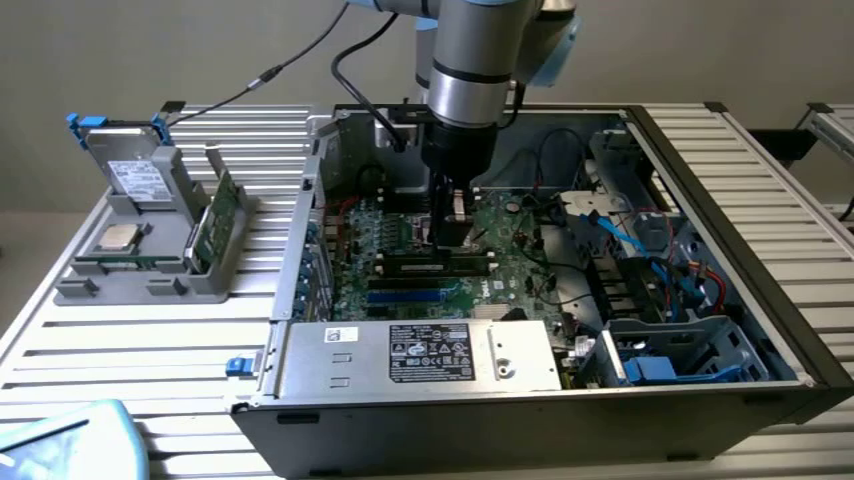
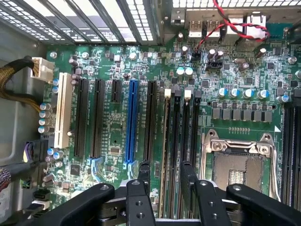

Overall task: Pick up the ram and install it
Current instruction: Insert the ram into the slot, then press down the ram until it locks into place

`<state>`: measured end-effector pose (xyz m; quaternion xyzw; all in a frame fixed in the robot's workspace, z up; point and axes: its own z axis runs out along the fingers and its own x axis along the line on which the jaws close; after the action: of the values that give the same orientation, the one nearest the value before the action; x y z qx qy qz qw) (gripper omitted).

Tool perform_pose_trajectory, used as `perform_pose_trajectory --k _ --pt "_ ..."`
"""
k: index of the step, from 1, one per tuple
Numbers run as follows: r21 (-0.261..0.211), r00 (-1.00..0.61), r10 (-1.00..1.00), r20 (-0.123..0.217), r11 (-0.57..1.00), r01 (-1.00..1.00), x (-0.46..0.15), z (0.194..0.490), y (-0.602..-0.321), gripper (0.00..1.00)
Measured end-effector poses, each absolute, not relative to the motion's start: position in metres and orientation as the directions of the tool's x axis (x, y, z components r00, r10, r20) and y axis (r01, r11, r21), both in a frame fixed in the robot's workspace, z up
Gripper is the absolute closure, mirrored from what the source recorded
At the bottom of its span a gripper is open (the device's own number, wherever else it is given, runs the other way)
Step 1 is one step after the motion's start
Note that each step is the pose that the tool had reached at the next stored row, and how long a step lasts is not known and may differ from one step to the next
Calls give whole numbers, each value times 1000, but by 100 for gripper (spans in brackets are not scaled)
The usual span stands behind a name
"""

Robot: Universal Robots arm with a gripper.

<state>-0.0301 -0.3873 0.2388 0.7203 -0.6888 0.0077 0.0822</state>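
The ram [image 2: 165, 136] stands edge-on in a motherboard memory slot, next to two empty black slots [image 2: 177, 141]. In the exterior view it is a long dark stick [image 1: 430, 266] seated low on the green motherboard [image 1: 400, 240] inside the open computer case. My gripper [image 2: 165, 165] straddles the middle of the ram. Its two black fingers [image 2: 144, 172] stand apart on either side, with a visible gap between each finger and the stick. The gripper is open. In the exterior view, the gripper [image 1: 451, 238] hangs straight down from the arm, just above the ram.
The case walls [image 1: 300, 210] ring the motherboard. The open CPU socket [image 2: 237, 165] lies beside the memory slots, and a blue expansion slot [image 2: 131, 122] is on the other side. A power supply [image 1: 427, 352] sits at the front. A grey fixture [image 1: 134, 275] at the exterior view's left holds a green board [image 1: 218, 215] and a CPU [image 1: 118, 238].
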Motion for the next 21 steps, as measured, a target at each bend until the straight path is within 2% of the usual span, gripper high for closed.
perform_pose_trajectory --k 7,8,9,10,12,13,15,21 --pt "107 51 -991 124 -38 -994 -31 244 -387 60" --pt "107 51 -991 124 -38 -994 -31 244 -387 62" --pt "107 51 -991 124 -38 -994 -31 244 -387 69" --pt "107 51 -991 124 -38 -994 -31 244 -387 69" --pt "107 51 -991 124 -38 -994 -31 244 -387 81" --pt "107 51 -991 124 -38 -994 -31 244 -387 81" --pt "107 51 -991 124 -38 -994 -31 244 -387 89" --pt "107 51 -991 124 -38 -994 -31 244 -387 89"
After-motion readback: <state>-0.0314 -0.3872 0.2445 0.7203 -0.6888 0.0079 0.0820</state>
